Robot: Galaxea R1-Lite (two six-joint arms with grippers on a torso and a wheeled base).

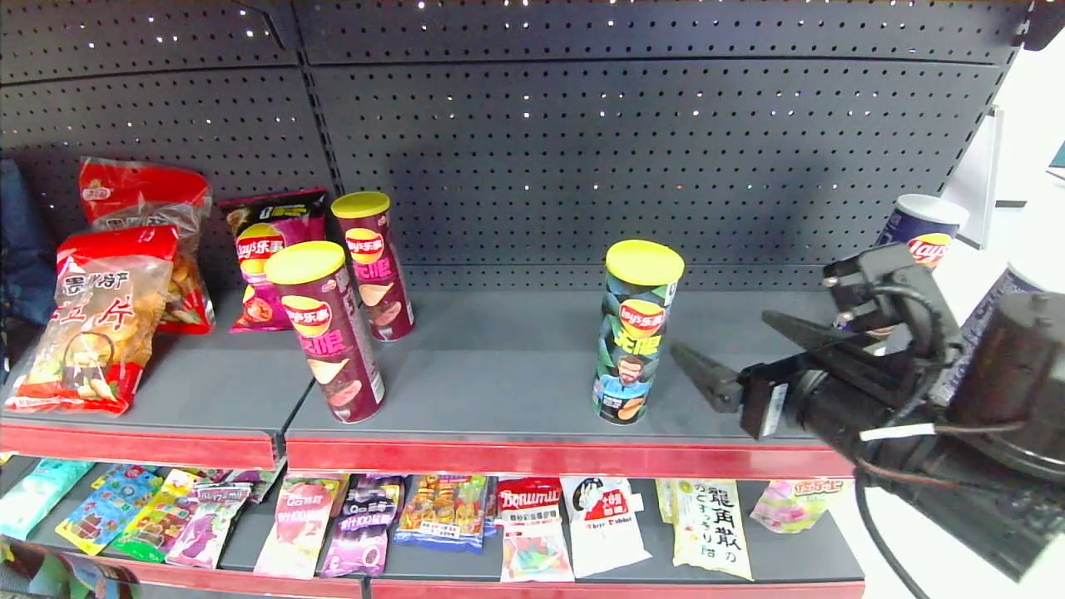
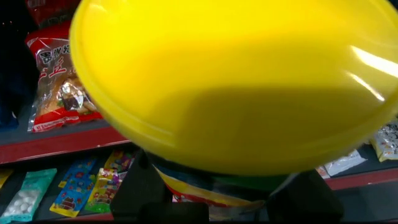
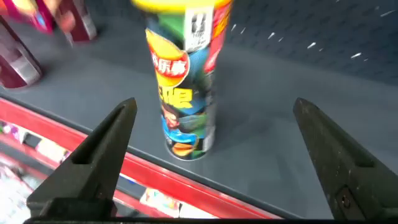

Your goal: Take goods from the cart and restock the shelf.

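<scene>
Jaws of the right gripper (image 1: 720, 334) stand wide open with nothing between them, and I see it level with the upper shelf (image 1: 499, 366), just to the right of a green can (image 1: 636, 333). That can stands upright near the front edge of the shelf, with a yellow lid on top, apart from both fingers. From the right wrist camera I look straight at it, framed between the two dark fingers (image 3: 93, 162). My left gripper (image 2: 227, 194) holds a second can (image 2: 236, 81). Its yellow lid sits close to the wrist camera, and a dark finger sits against each side of its body. I cannot place that arm relative to the shelf. Further left on the upper shelf stand two purple cans (image 1: 329, 333), both upright with yellow lids, one nearer the front and one behind it. A purple chip bag (image 1: 266, 258) leans against the back panel beside them, and red snack bags (image 1: 100, 324) sit at the far left. Behind my right arm stand blue cans (image 1: 923, 229) with white lids. Flat candy packets (image 1: 532, 524) lie in a row on the lower shelf.
</scene>
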